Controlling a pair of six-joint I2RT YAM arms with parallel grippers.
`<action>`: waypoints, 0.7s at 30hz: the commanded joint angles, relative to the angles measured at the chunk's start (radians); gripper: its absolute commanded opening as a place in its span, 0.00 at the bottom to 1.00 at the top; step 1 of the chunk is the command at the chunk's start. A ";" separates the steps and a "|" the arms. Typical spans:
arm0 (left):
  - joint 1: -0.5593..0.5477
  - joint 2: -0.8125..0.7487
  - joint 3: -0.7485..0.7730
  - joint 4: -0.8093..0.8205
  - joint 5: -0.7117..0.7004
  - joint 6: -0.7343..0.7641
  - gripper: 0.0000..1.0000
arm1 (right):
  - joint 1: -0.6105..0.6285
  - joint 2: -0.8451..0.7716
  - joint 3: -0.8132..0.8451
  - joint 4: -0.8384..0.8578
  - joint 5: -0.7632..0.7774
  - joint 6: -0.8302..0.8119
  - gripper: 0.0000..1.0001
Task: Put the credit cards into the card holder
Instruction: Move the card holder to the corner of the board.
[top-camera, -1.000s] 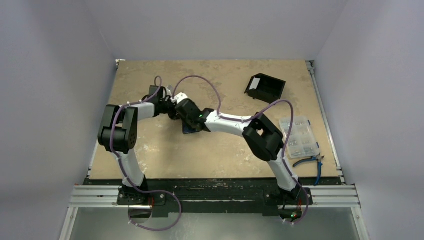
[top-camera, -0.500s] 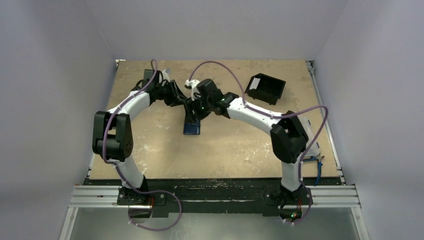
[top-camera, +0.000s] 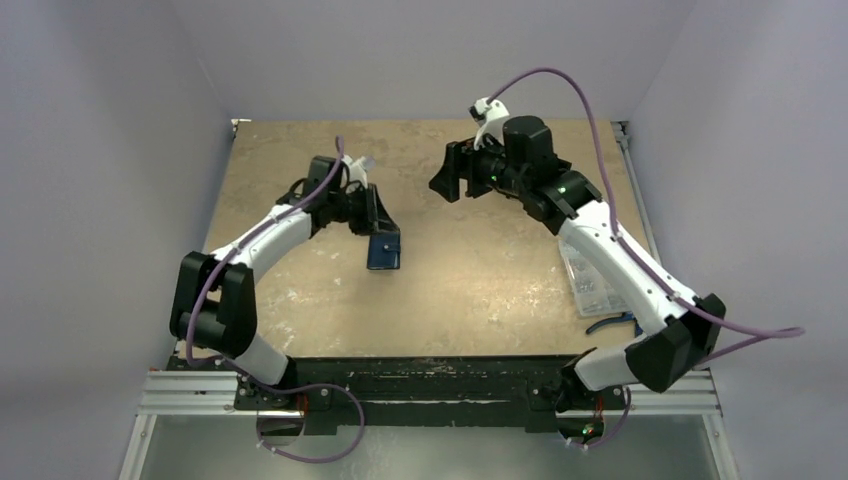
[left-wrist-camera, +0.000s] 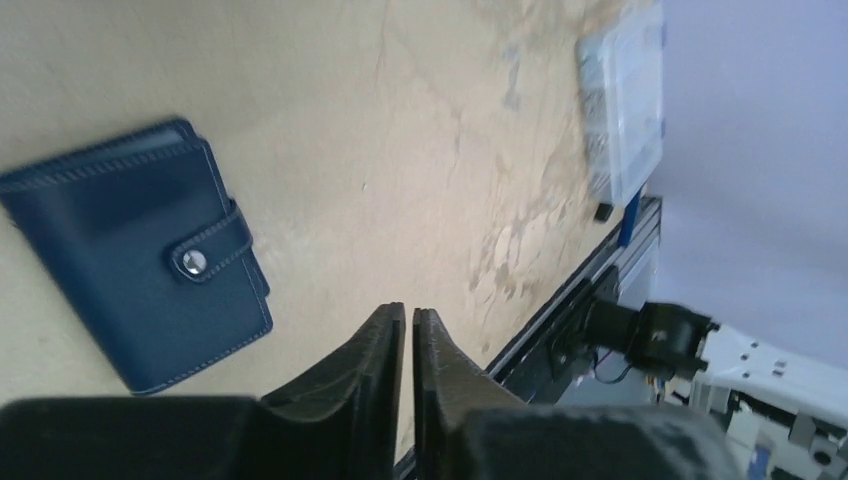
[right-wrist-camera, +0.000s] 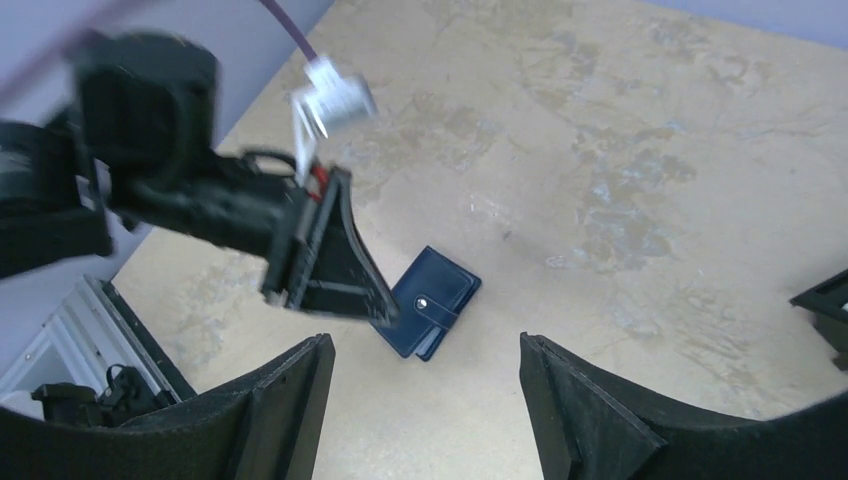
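The card holder (top-camera: 383, 251) is a navy-blue wallet lying folded shut on the table, its snap strap fastened; it also shows in the left wrist view (left-wrist-camera: 130, 270) and the right wrist view (right-wrist-camera: 430, 303). No loose credit card is in view. My left gripper (top-camera: 387, 227) is shut and empty, its tips (left-wrist-camera: 408, 312) just beside the card holder's far edge and above the table. My right gripper (top-camera: 450, 182) is open and empty, raised high over the far middle of the table, looking down at the card holder between its fingers (right-wrist-camera: 425, 345).
A clear plastic compartment box (top-camera: 590, 280) lies at the right edge, partly under my right arm, and shows in the left wrist view (left-wrist-camera: 625, 100). Blue-handled pliers (top-camera: 615, 322) lie near it. A corner of the black box (right-wrist-camera: 825, 305) shows at the right.
My right gripper has let go of the card holder and risen up and back to the right. My left gripper has risen. The card holder has stayed in place.
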 joint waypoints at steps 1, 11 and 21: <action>-0.028 0.042 -0.116 0.093 0.001 -0.036 0.09 | -0.022 -0.090 -0.014 -0.060 0.032 -0.025 0.77; 0.012 0.259 -0.226 0.341 -0.115 -0.143 0.00 | -0.036 -0.181 -0.134 -0.068 0.048 -0.013 0.78; 0.194 0.331 -0.199 0.358 -0.211 -0.211 0.00 | -0.037 -0.311 -0.105 -0.108 0.151 -0.015 0.83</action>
